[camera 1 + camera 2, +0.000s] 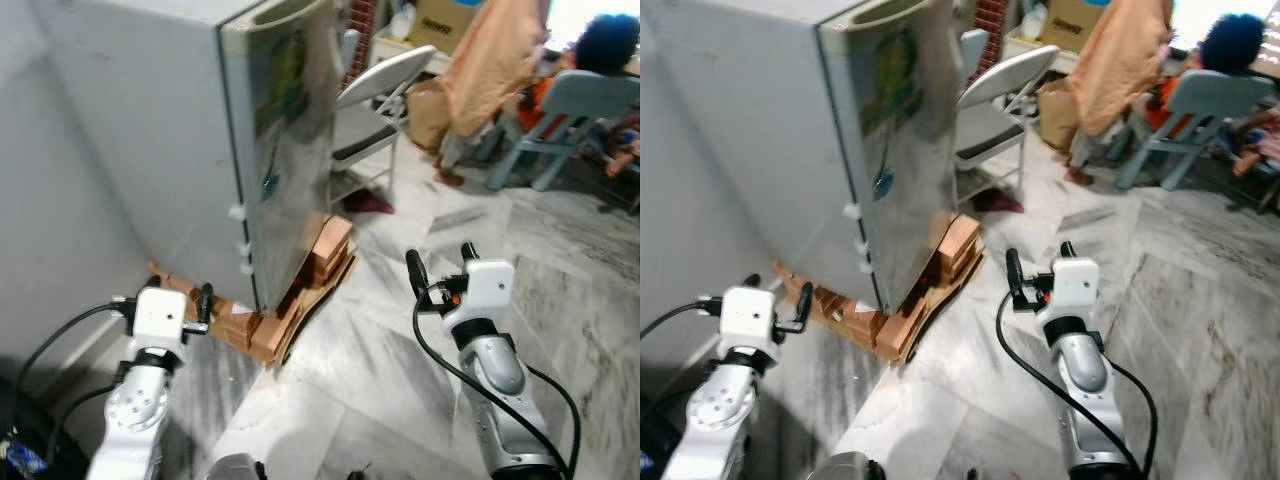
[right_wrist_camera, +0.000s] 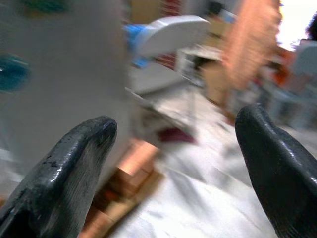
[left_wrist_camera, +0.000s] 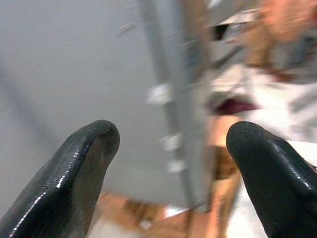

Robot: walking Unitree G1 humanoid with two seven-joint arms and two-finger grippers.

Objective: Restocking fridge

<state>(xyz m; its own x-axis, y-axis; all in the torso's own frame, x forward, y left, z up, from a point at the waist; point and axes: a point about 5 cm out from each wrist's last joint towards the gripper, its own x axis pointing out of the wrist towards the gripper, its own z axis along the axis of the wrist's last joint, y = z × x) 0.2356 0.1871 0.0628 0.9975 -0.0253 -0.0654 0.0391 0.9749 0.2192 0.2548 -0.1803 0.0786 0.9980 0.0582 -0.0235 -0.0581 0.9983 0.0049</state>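
Fridge [image 1: 200, 130]: tall grey metal box, smooth matte side panel, glossy reflective door shut, small round blue sticker on the door face. It stands raised on stacked reddish bricks [image 1: 325, 250] and flattened brown cardboard, on a veined grey marble floor [image 1: 400, 340].

Left gripper [image 1: 180, 300]: 2 rounded, glossy black fingers [image 3: 74, 168] spread apart, empty, low beside the fridge's side panel, near the brick base.

Right gripper [image 1: 440, 265]: 2 black fingers [image 2: 74, 163] spread apart, empty, over the floor in front of the fridge door, apart from it.

Folding chair [image 1: 375, 95]: curved grey seat back, thin metal frame, behind the fridge's door side.

Hanging orange cloth [image 1: 495, 55]: soft, draped, beyond the chair.
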